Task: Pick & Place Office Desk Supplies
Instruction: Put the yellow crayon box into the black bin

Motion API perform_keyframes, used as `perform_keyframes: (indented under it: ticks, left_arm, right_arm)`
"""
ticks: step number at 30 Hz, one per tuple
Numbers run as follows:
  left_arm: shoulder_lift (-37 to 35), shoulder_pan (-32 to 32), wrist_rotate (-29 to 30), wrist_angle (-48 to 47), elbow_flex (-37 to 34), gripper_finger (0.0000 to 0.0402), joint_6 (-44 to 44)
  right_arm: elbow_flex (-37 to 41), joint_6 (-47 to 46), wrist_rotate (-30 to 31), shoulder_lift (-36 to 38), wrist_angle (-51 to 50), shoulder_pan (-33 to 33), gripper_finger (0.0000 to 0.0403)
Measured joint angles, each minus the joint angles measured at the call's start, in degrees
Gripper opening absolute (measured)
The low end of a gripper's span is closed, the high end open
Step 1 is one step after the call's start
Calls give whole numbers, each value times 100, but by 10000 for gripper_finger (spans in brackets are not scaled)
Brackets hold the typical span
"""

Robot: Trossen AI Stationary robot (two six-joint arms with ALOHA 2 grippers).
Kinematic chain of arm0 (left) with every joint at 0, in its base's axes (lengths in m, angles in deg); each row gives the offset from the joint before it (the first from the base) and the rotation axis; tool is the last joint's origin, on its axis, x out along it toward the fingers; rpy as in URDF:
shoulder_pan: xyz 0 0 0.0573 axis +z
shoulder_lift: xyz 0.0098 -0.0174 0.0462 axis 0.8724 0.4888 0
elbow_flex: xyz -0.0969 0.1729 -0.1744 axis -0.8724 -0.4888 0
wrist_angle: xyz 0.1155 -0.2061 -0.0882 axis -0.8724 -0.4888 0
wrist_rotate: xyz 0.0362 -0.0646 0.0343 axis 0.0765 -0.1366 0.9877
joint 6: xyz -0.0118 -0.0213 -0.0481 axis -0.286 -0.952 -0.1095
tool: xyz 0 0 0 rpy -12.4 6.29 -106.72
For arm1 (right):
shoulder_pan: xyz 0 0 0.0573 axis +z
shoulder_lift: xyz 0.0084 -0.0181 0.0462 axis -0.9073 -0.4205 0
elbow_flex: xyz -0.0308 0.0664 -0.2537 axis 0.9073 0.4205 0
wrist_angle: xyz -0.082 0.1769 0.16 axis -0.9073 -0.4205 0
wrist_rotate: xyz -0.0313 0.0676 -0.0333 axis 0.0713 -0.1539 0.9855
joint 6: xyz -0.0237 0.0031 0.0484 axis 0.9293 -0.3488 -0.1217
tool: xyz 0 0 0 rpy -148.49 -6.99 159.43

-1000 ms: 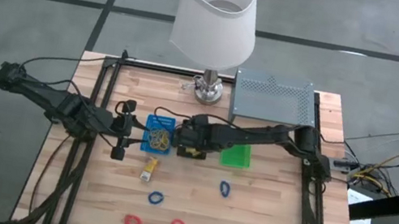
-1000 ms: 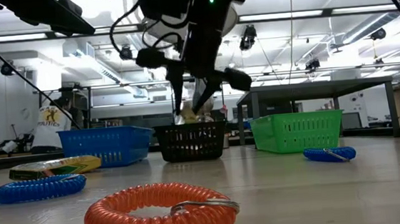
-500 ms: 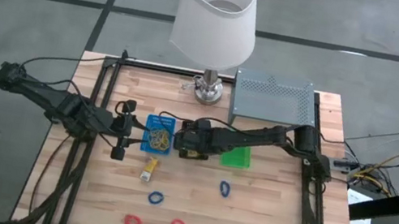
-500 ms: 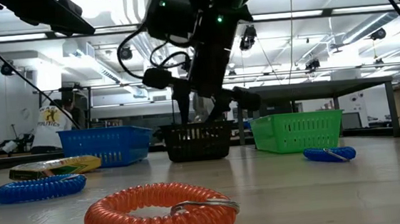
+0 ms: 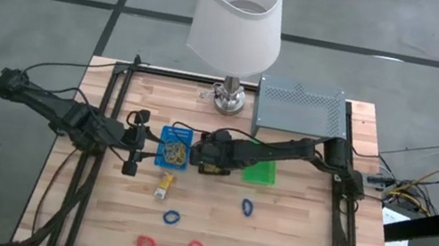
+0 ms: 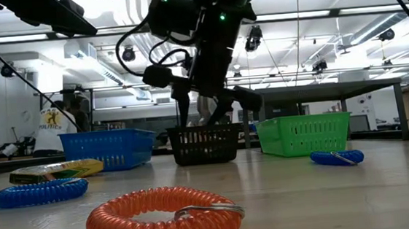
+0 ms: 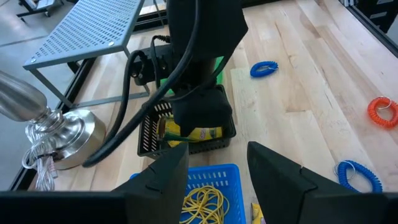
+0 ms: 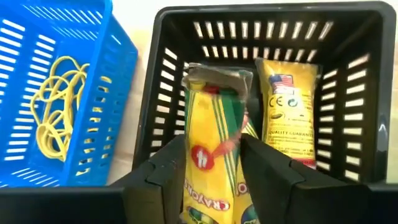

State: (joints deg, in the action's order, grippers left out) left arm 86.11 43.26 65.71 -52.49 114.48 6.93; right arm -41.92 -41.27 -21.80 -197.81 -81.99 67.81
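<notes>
Lowering further into black tray [image 8: 348,37], right gripper [image 8: 214,163] pinching yellow packet [image 8: 211,155].

Readable in the right wrist view: "CRAYO", cut off by the picture's edge, in dark letters low on the yellow packet [image 8: 211,155] lying in the black tray [image 8: 348,37]. On the second yellow packet [image 8: 289,109] beside it in the same tray: "QUALITY GUARANTEE" in small dark print, with "CE" marks above. On a person's shirt [image 6: 51,121] in the room beyond the bench: what looks like "POLITICS".
</notes>
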Motion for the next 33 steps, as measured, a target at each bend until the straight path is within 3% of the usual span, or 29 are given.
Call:
perform_keyframes:
  ticks: [7,17,28,33]
  left_arm:
    - [0,-1,-1,0,0,168,0]
    - [0,0,-2,0,0,168,0]
    - [-2,0,0,-2,2,168,0]
    - [-2,-1,-1,0,0,168,-1]
  right_arm:
    - [-27,51,16,2,3,0,168]
    - [-79,147,17,55,-1,15,169]
    - [-437,1002,624,201,22,410,169]
    - [-475,2208,785,201,20,658,169]
